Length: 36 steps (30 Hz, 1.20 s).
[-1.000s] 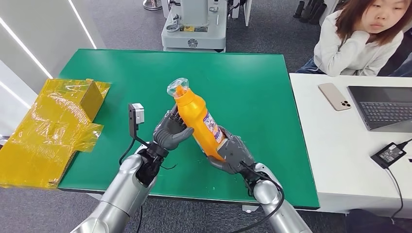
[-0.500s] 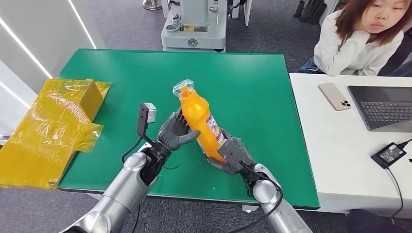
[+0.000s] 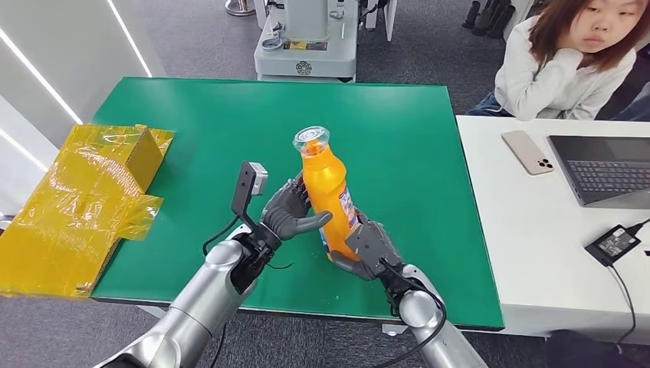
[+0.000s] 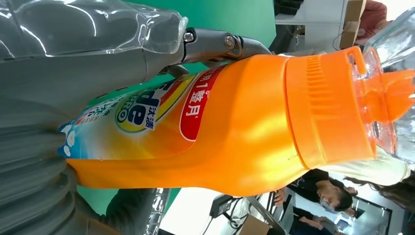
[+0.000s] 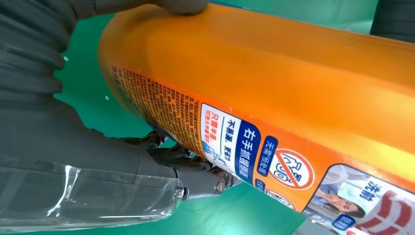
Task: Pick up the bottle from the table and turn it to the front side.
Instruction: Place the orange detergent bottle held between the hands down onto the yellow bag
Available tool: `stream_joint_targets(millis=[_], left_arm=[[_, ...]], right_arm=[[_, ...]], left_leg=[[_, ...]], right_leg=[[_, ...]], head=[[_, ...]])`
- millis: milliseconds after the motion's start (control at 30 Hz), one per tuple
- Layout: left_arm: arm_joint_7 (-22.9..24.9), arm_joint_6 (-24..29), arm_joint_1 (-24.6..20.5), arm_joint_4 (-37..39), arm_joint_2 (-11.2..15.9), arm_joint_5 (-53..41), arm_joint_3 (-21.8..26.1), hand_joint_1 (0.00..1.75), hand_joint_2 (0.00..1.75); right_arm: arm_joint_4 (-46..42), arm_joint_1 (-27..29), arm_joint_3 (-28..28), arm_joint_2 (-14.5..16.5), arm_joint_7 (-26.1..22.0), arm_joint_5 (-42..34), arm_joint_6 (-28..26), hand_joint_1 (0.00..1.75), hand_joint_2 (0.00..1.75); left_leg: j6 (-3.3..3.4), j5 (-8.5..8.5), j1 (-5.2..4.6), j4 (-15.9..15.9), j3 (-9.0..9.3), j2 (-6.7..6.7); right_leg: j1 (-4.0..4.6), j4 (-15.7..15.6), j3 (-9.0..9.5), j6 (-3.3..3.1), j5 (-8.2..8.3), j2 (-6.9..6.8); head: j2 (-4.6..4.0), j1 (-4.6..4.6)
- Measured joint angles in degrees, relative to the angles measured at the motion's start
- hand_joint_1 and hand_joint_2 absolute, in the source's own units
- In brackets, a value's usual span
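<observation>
The orange bottle (image 3: 328, 198) is up off the green table (image 3: 199, 130), almost straight up, with its top leaning a little to the left. Both hands hold it. The left hand (image 3: 293, 211) wraps the middle of the bottle from the left side, with its thumb across the front. The right hand (image 3: 367, 247) grips the bottom end of the bottle from the right side. The bottle has a see-through cap (image 3: 311, 141) over an orange spout. In the left wrist view the bottle (image 4: 235, 122) shows a bright label with big letters that end in "PRO" inside a yellow ring, some Chinese writing beside it, and a red patch with white Chinese words and the number 1. In the right wrist view the bottle (image 5: 274, 93) shows its other label: tiny lines of print too small to read, blue boxes with white Chinese writing, a red circle with a line through it, and a small picture of a person. On the left edge of the table lies a box covered in shiny yellow tape (image 3: 80, 203). To the right stands a white desk (image 3: 529, 230) with a phone (image 3: 527, 152), a laptop (image 3: 605, 169) and a black charger (image 3: 613, 244). A person (image 3: 567, 61) in a white top sits behind that desk.
</observation>
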Motion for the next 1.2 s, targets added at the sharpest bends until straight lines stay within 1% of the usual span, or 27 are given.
stream_joint_targets(millis=[33, 67, 133, 267, 367, 400, 500, 600, 667, 800, 867, 900, 1000, 1033, 1200], left_arm=[[0.0, 0.0, 0.0, 0.0, 0.0, 0.1, 0.0, 1.30, 1.75], [0.0, 0.0, -0.1, 0.0, -0.1, 0.2, -0.1, 1.56, 1.75], [0.0, 0.0, -0.2, 0.0, -0.2, 0.4, -0.1, 1.59, 1.75], [1.1, -0.1, -0.9, 0.1, -0.5, 1.7, -0.1, 1.46, 1.75], [2.0, 0.0, -1.7, 0.3, -0.9, 2.6, -0.2, 1.52, 1.75], [2.2, 0.1, -1.9, 0.4, -1.0, 2.7, -0.2, 1.52, 1.75], [2.3, 0.8, -2.4, 0.6, -1.4, 2.8, -0.7, 1.43, 1.75], [2.8, 1.1, -3.0, 1.1, -1.6, 2.8, -1.1, 1.44, 1.75], [3.1, 1.1, -3.3, 1.3, -1.7, 2.9, -1.2, 1.47, 1.75], [3.0, 1.1, -3.6, 1.6, -1.7, 2.8, -1.6, 1.68, 1.75], [2.9, 1.1, -3.8, 1.9, -1.7, 2.7, -1.9, 1.73, 1.75], [2.9, 1.1, -3.9, 2.0, -1.7, 2.6, -2.0, 1.75, 1.75], [1.8, 2.1, -4.1, 2.4, -1.7, 1.9, -2.7, 1.75, 1.75], [1.1, 2.8, -4.1, 2.5, -1.7, 1.3, -3.0, 1.75, 1.75], [-1.1, 6.8, -4.2, 1.4, -1.3, -2.0, -4.0, 1.75, 1.75]], right_arm=[[0.0, 0.0, 0.0, 0.0, 0.0, 0.0, 0.0, 1.75, 1.75], [-0.1, 0.1, 0.0, 0.0, 0.0, 0.1, 0.0, 1.75, 1.75], [-0.3, 0.3, 0.0, 0.0, 0.1, 0.3, -0.2, 1.75, 1.75], [-0.6, 0.6, 0.0, 0.0, 0.2, 0.6, -0.6, 1.75, 1.75], [-0.5, 0.5, 0.0, 0.0, 0.3, 0.6, -0.7, 1.75, 1.75], [-0.5, 0.4, 0.0, 0.0, 0.3, 0.6, -0.7, 1.75, 1.75], [-0.3, 0.0, 0.0, 0.0, 0.3, 0.6, -0.7, 1.75, 1.75], [0.2, -0.4, 0.0, 0.0, 0.2, 0.6, -0.7, 1.75, 1.75], [0.4, -0.5, 0.0, 0.0, 0.1, 0.5, -0.6, 1.75, 1.75], [0.9, -0.8, 0.0, 0.0, -0.2, 0.4, -0.7, 1.75, 1.75], [1.1, -0.9, 0.0, 0.0, -0.3, 0.4, -0.7, 1.75, 1.75], [1.2, -0.9, 0.0, 0.0, -0.3, 0.3, -0.7, 1.68, 1.75], [1.5, -0.9, 0.0, 0.0, -0.4, -0.1, -0.9, 0.37, 1.75], [1.5, -0.9, 0.0, 0.0, -0.5, -0.4, -1.0, 0.00, 1.75], [0.2, -0.3, 0.0, -0.2, -1.1, -1.6, -1.9, 0.00, 1.75]], left_leg=[[0.00, 0.00, 0.00, 0.0, 0.00, 0.00], [0.00, 0.00, 0.00, 0.0, 0.00, 0.00], [0.00, 0.00, 0.00, 0.0, 0.00, 0.00], [0.00, 0.00, 0.00, 0.0, 0.00, 0.00], [0.00, 0.00, 0.00, 0.0, 0.00, 0.00], [0.00, 0.00, 0.00, 0.0, 0.00, 0.00], [0.00, 0.00, 0.00, 0.0, 0.00, 0.00], [0.00, 0.00, 0.00, 0.0, 0.00, 0.00], [0.00, 0.00, 0.00, 0.0, 0.00, 0.00], [0.00, 0.00, 0.00, 0.0, 0.00, 0.00], [0.00, 0.00, 0.00, 0.0, 0.00, 0.00], [0.00, 0.00, 0.00, 0.0, 0.00, 0.00], [0.00, 0.00, 0.00, 0.0, 0.00, 0.00], [0.00, 0.00, 0.00, 0.0, 0.00, 0.00], [0.00, 0.00, 0.00, 0.0, -0.01, 0.00]], right_leg=[[0.00, 0.0, 0.00, 0.00, 0.00, 0.00], [0.00, 0.0, 0.00, 0.00, 0.00, 0.00], [0.00, 0.0, 0.00, 0.00, 0.00, 0.00], [0.00, 0.0, -0.01, 0.00, 0.00, 0.00], [0.00, 0.0, 0.00, 0.00, 0.00, 0.00], [0.00, 0.0, 0.00, 0.00, 0.00, 0.00], [0.00, 0.0, 0.00, 0.00, 0.00, 0.00], [0.00, 0.0, 0.00, 0.00, 0.00, 0.00], [0.00, 0.0, 0.00, 0.00, 0.00, 0.00], [0.00, 0.0, -0.01, 0.00, 0.00, 0.01], [0.00, 0.0, -0.01, 0.00, 0.00, 0.01], [0.00, 0.0, -0.01, 0.00, 0.00, 0.01], [0.00, 0.0, 0.00, 0.00, 0.00, 0.01], [0.00, 0.0, 0.00, 0.00, 0.00, 0.01], [0.00, 0.0, 0.00, 0.00, 0.00, 0.00]], head=[[0.00, 0.01], [0.00, 0.00], [0.00, 0.00], [0.00, -0.01], [0.00, 0.01], [0.00, 0.01], [0.00, 0.00], [0.00, 0.00], [0.00, 0.00], [0.00, 0.00], [0.00, 0.00], [0.00, 0.00], [0.00, 0.00], [0.00, 0.00], [0.00, 0.00]])
